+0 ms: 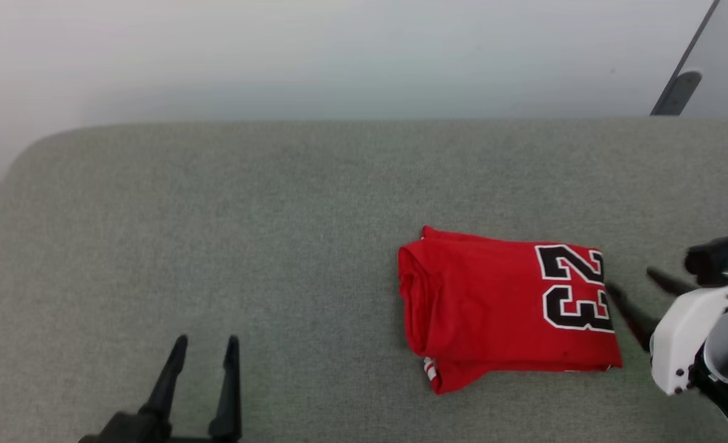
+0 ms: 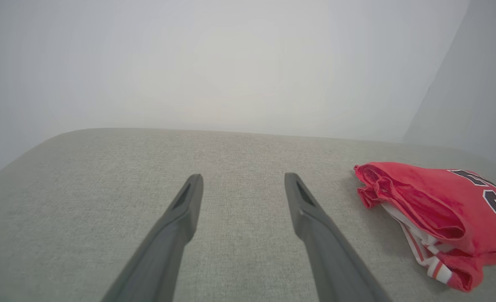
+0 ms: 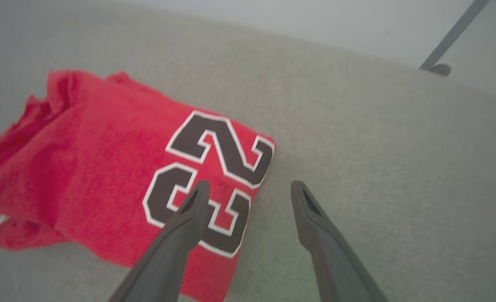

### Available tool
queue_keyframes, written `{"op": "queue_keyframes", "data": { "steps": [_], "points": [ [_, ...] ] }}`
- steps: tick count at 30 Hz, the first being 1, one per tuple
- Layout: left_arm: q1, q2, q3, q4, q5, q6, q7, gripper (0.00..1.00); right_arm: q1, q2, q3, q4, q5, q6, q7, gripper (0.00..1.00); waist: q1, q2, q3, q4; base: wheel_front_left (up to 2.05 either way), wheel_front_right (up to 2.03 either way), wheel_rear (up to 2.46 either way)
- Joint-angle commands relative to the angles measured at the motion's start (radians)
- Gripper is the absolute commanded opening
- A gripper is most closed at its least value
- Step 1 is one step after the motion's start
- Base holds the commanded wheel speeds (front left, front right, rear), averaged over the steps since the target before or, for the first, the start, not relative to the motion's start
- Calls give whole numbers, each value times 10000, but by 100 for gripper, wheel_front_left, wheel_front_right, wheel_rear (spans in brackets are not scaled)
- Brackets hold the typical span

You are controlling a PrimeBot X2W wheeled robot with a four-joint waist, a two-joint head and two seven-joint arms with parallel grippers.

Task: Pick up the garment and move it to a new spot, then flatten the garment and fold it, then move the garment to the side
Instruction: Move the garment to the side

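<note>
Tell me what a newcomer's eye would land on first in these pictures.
The folded red garment with its black number 23, lying right of centre on the grey fabric surface. Next, the right gripper, open beside the garment's right edge, and the left gripper, open and empty at the lower left.

The head camera looked steeply down onto the pale grey-green woven fabric surface [image 1: 216,215], toward the white wall [image 1: 339,55]. The left wrist camera sat low, looking almost level across that cloth, the folded red shirt with a black, white-edged 23 [image 2: 432,201] at its right edge. The right wrist camera hung close over that shirt, which all three views shared.
</note>
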Motion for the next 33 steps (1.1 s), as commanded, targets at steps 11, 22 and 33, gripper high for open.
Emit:
{"op": "queue_keyframes", "data": {
  "steps": [11, 22, 33],
  "points": [
    [-1388, -62, -616, 418, 70, -20, -6, 100, -1112, -935, 990, 101, 1851, -17, 4635, 100, 0, 0, 1535, 213, 0, 0, 0],
    [-2473, 2, -994, 779, 167, -20, -6, 100, -1398, 75, 1045, 936, 2048, -18, 4183, 0, 0, 0, 2530, 203, 0, 0, 0],
    [-3427, 644, -1544, 883, 188, -20, -6, 100, -1607, -264, -219, 1237, 2423, -21, 1755, 0, 0, 0, 2588, -1248, 0, 0, 0]
  ]
}}
